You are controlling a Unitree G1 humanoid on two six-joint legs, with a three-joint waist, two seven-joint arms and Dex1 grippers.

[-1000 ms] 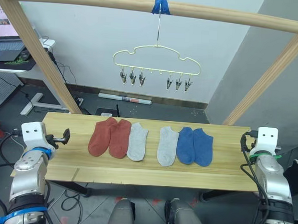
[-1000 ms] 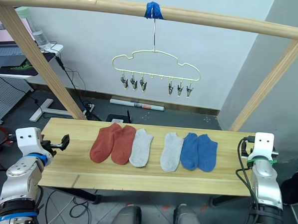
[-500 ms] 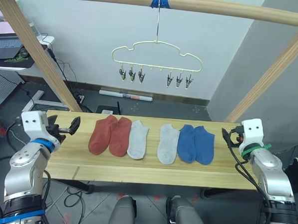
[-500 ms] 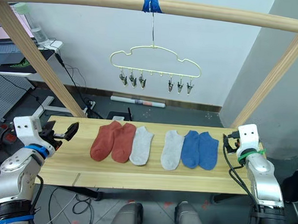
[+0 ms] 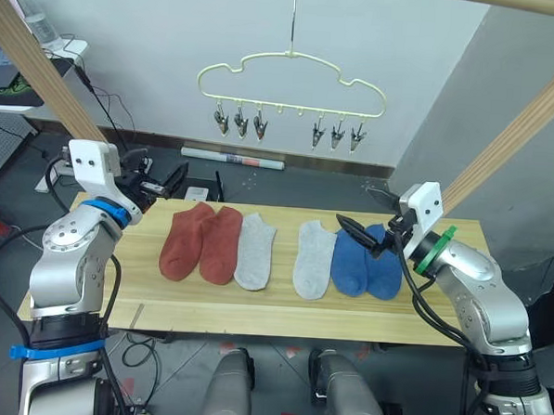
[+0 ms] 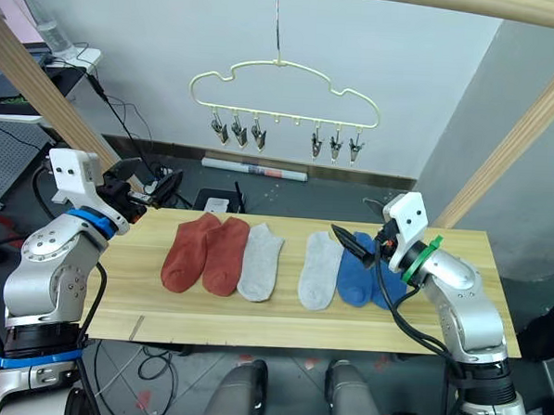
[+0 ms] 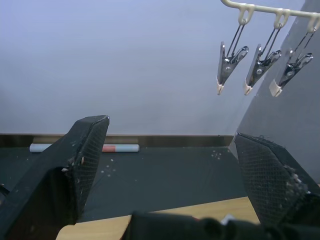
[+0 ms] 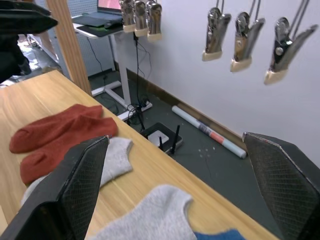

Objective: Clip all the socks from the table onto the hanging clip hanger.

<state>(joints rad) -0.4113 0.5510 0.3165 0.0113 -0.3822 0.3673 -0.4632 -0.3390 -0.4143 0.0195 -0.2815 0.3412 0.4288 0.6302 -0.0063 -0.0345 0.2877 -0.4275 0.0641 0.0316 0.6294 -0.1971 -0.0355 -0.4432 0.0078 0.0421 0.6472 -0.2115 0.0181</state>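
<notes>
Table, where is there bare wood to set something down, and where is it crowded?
On the table, the near strip in front of the socks is bare. The left end beside the rust-red socks is free, under the open left hand. The right end past the blue socks is free. The middle is crowded; the open right hand hovers there.

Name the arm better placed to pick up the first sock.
Right. The right gripper hangs open directly over the two blue ankle socks, while the left gripper, also open, is at the light wooden plank table's far left edge, beside the rust-red socks.

On our table (image 5: 439, 309) lie six socks: two rust-red (image 5: 201, 243), two light grey (image 5: 254, 251), two blue (image 5: 365, 263).
</notes>
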